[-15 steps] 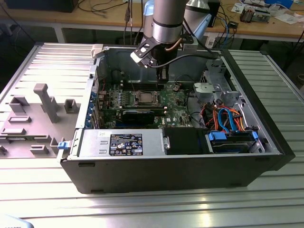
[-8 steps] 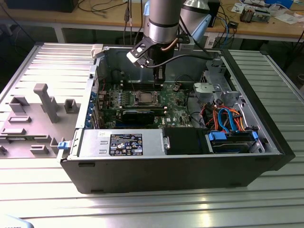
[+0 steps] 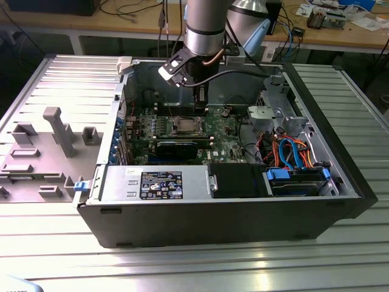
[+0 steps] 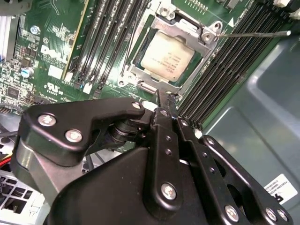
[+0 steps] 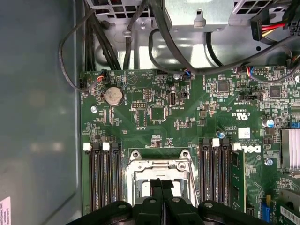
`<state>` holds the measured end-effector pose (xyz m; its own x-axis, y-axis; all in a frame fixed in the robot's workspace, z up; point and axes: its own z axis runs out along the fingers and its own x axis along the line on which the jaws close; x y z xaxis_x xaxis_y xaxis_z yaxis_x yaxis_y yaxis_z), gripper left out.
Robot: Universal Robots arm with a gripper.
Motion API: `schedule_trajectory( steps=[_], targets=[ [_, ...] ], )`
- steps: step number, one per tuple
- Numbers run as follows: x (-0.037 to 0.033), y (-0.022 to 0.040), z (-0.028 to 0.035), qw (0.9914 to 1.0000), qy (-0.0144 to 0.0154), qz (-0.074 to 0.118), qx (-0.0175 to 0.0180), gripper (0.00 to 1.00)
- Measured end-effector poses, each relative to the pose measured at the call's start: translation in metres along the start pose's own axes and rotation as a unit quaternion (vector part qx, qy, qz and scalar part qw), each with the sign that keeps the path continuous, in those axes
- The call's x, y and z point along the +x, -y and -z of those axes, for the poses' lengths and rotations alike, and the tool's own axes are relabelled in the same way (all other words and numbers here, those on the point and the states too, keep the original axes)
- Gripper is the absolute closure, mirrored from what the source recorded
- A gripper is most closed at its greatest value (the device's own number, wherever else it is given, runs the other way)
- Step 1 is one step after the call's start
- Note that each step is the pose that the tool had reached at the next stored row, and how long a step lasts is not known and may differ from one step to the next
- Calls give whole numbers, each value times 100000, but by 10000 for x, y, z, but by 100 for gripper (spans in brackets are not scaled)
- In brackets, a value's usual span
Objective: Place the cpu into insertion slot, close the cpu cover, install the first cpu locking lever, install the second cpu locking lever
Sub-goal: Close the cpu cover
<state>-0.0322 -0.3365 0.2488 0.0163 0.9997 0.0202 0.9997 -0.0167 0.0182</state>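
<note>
The cpu point(image 4: 166, 56) lies flat in the insertion slot point(image 4: 123, 80) on the green board, its silver-grey top showing through the cut-out of the cpu cover point(image 4: 187, 29), which lies down over it. One thin locking lever point(image 4: 253, 33) sticks out sideways over the black memory slots. Another thin rod point(image 4: 133, 42) runs along the opposite side of the socket. My gripper point(image 4: 161, 96) hangs just above the socket's edge with its black fingers shut together and nothing between them. In the first wrist view the gripper point(image 5: 161, 182) covers part of the cover point(image 5: 157, 165). The exterior view shows the gripper point(image 3: 200, 97) over the socket point(image 3: 185, 126).
The board sits deep in an open computer case point(image 3: 231, 213) on a ribbed metal table. Black cables point(image 5: 140, 42) loop past the board's edge, the case wall point(image 5: 37, 117) is close beside it, and drive bays with coloured cables point(image 3: 292, 152) fill the exterior view's right.
</note>
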Motion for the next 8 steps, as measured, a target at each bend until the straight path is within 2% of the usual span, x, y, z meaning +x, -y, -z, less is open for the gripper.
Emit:
schedule_trajectory(
  steps=[8],
  targets=[
    [-1,88,-3,100000,-1,3,-2,89]
  ],
)
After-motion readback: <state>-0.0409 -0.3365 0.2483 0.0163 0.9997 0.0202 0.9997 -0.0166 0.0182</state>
